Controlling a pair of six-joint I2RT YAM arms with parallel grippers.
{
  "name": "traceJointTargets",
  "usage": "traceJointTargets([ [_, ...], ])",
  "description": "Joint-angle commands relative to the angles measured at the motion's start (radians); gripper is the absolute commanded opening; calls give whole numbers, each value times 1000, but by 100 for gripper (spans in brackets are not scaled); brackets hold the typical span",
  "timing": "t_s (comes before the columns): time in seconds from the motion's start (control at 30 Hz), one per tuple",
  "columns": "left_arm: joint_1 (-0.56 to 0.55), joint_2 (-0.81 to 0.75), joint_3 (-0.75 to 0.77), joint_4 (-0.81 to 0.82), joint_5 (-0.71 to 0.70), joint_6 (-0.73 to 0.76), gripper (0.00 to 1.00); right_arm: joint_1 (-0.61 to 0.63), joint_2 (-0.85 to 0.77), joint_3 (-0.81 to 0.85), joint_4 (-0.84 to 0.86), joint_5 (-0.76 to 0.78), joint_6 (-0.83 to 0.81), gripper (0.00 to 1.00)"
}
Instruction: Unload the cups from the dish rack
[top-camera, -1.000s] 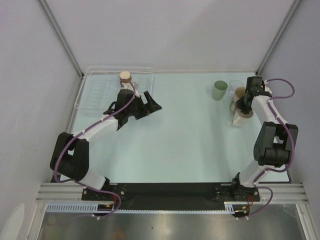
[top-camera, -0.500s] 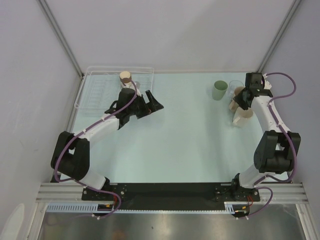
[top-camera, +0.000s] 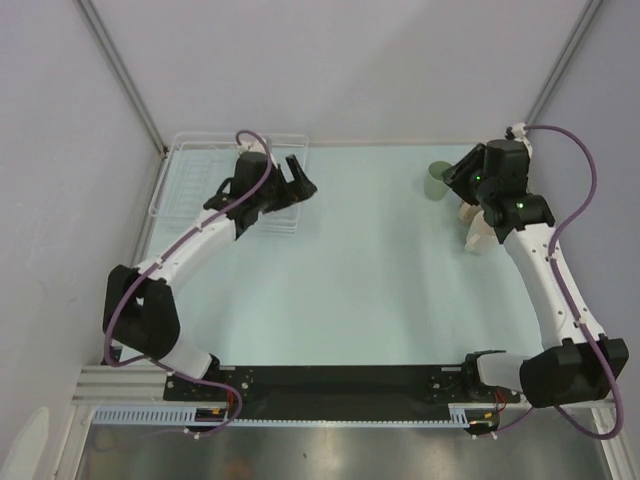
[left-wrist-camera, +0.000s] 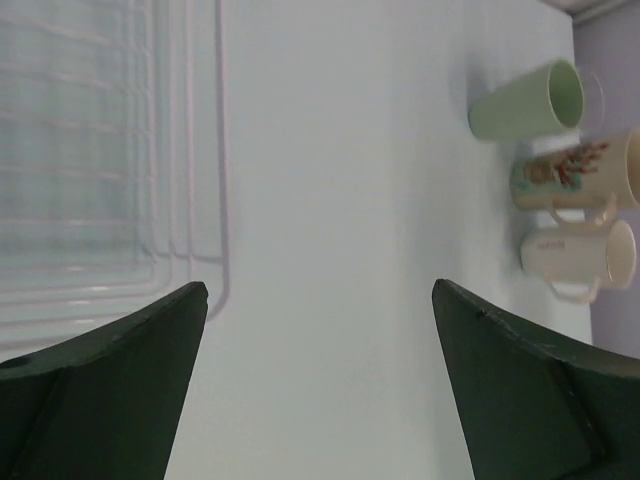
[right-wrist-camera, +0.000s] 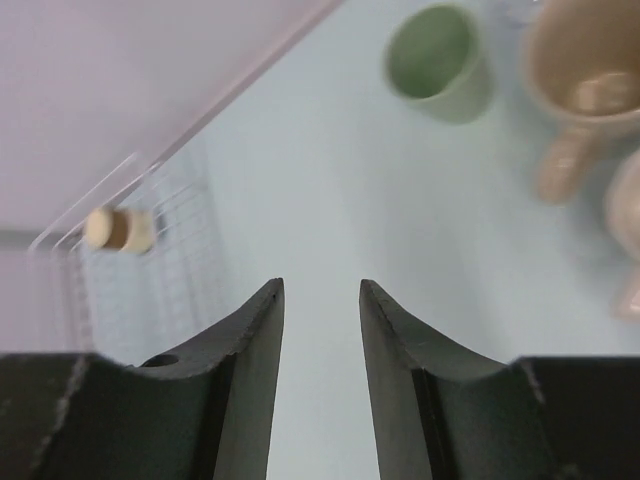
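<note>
Dish rack (left-wrist-camera: 100, 150) sits just beside wide-spread left gripper (left-wrist-camera: 320, 288); right gripper (right-wrist-camera: 320, 285) narrowly parted.

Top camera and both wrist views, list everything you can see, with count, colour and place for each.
dish rack: one, clear-white wire, far left corner of the table
brown cup: one, brown and tan, in the rack near the back wall
green cup: one, pale green, standing on the table at far right
clear glass: one, transparent, barely visible just behind the green cup
beige mug: one, beige with a printed picture, beside the green cup
white mug: one, off-white, next to the beige mug
table: one, pale blue-green
left gripper: one, black, open and empty, at the rack's right edge
right gripper: one, black, open and empty, above the unloaded cups
</note>
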Motion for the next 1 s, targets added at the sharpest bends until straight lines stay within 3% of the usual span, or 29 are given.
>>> traceJointTargets([
  [0.0,49,44,267,-164,-233,123,100,134,-4,39,75,-108,-23,42],
  [0.17,105,276,638,-359,-439,230,100,336,-19,11,138,-122,-20,45],
  [0.27,138,424,842,-448,-482,242,100,440,-16,-4,152,-116,-26,47],
  [0.4,160,612,1075,-542,-494,276,100,534,1,-10,158,-109,-36,59],
  [0.73,233,838,1204,-526,-450,276,100,588,38,8,158,-180,-62,65],
  [0.97,237,865,1197,-459,-484,270,100,593,88,44,155,-200,-75,66],
])
